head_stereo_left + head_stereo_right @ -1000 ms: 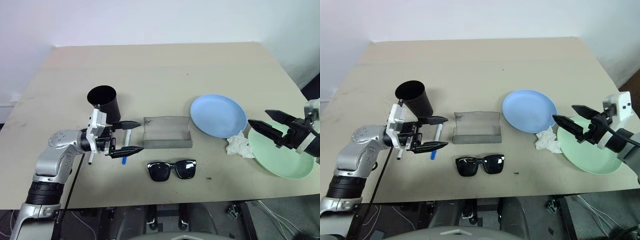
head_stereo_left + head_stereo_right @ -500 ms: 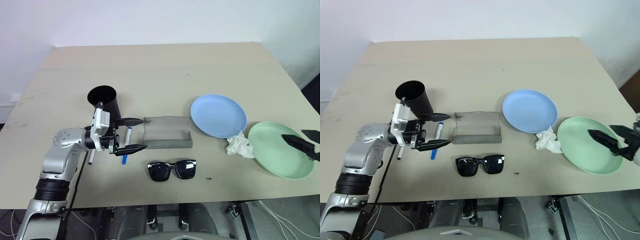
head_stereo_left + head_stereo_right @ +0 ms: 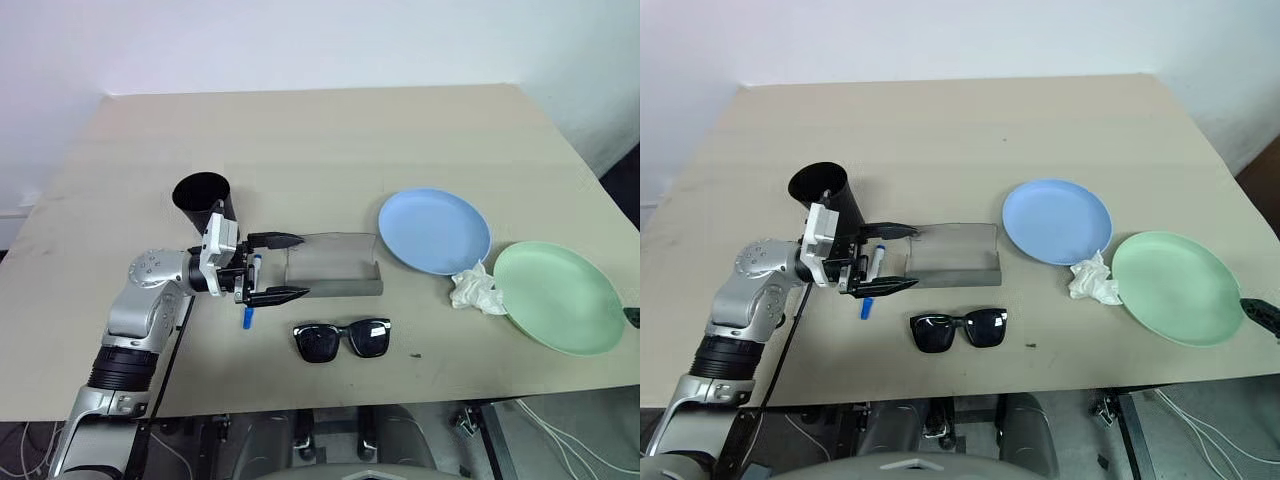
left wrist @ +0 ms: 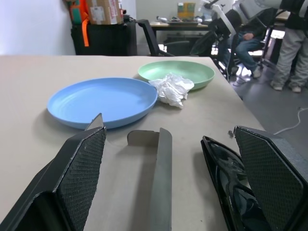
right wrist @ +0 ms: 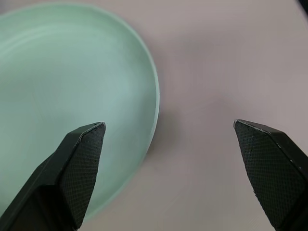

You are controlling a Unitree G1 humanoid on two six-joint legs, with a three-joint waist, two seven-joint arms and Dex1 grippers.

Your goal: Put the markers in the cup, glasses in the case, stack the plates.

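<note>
The black cup (image 3: pixel 203 195) stands at the left of the table. My left gripper (image 3: pixel 290 267) hovers open just to its right, pointing level at the grey case (image 3: pixel 333 268), whose lid is open. A white marker with a blue cap (image 3: pixel 247 318) lies under that gripper, partly hidden by it. The black glasses (image 3: pixel 343 338) rest in front of the case. To the right sit the light blue plate (image 3: pixel 435 230) and the mint green plate (image 3: pixel 558 297), side by side. My right gripper (image 5: pixel 168 126) is open over the green plate's (image 5: pixel 72 86) right rim, holding nothing.
A crumpled white tissue (image 3: pixel 475 292) lies between the two plates, touching both. The table's right edge runs close past the green plate. In the left wrist view, chairs and seated people (image 4: pixel 288 43) show beyond the table.
My right arm has pulled back to the right, off the green plate and almost out of the head views. My left gripper has edged right toward the case, still open.
</note>
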